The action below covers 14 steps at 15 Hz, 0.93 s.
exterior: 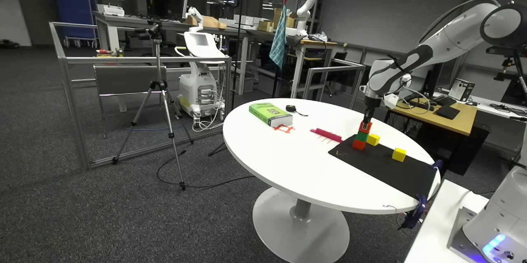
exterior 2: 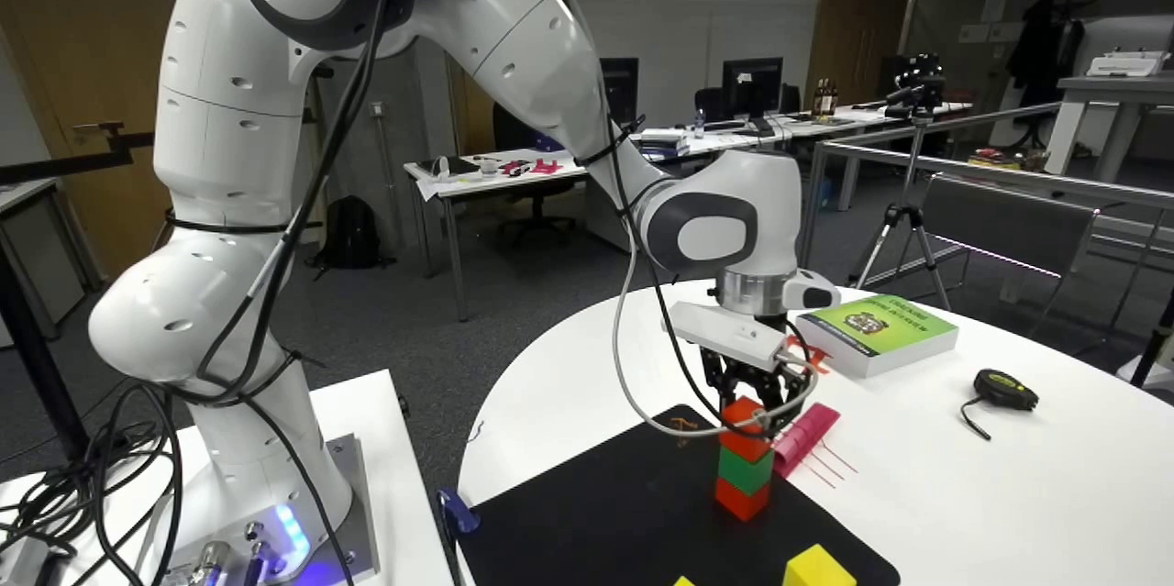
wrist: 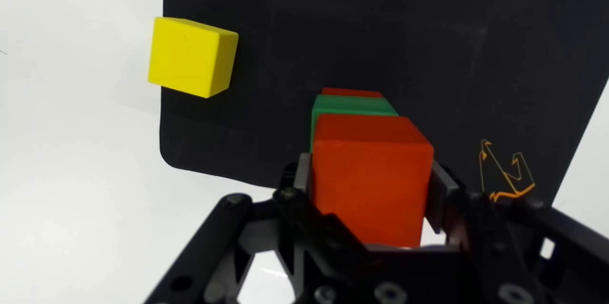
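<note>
Wrist view: an upper red block (wrist: 373, 156) was seen clamped by the black gripper (wrist: 372, 184), squeezed on two opposite sides. Directly beneath it, a green block (wrist: 354, 104) and then a lower red block (wrist: 352, 92) were partly hidden by the held one. In both exterior views these three were shown as a single upright column on a black mat (exterior 2: 605, 494), each seemingly touching the next. Close to the column, at the mat's edge, a yellow block (wrist: 185, 56) was seen; a second yellow block (exterior: 399, 154) was found farther along, nearer the robot's base (exterior: 496, 213). The mat was laid on a round white table (exterior: 280, 164), at whose rim a blue clamp (exterior: 416, 212) was fastened. Well away from the mat, a green-covered book (exterior: 267, 110) and a black tape measure (exterior: 290, 108) were seen on the table, while a pink strip (exterior: 328, 134) was positioned just beside the mat. The white robot arm (exterior 2: 514, 27) was arched over the table.
</note>
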Each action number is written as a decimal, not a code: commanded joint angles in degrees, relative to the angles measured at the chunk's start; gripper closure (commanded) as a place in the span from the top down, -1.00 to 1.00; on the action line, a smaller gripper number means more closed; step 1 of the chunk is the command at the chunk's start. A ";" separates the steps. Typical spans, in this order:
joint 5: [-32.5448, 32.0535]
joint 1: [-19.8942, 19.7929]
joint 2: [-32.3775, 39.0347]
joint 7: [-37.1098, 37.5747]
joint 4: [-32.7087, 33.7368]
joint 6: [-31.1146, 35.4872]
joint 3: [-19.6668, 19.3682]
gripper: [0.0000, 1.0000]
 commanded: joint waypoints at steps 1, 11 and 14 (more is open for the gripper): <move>-1.38 -0.64 0.25 -0.19 1.51 -0.99 0.40 -0.37; -2.39 -0.47 0.55 0.34 1.51 -0.75 0.34 -0.37; -2.82 -0.22 0.48 0.99 1.44 -0.85 0.16 0.80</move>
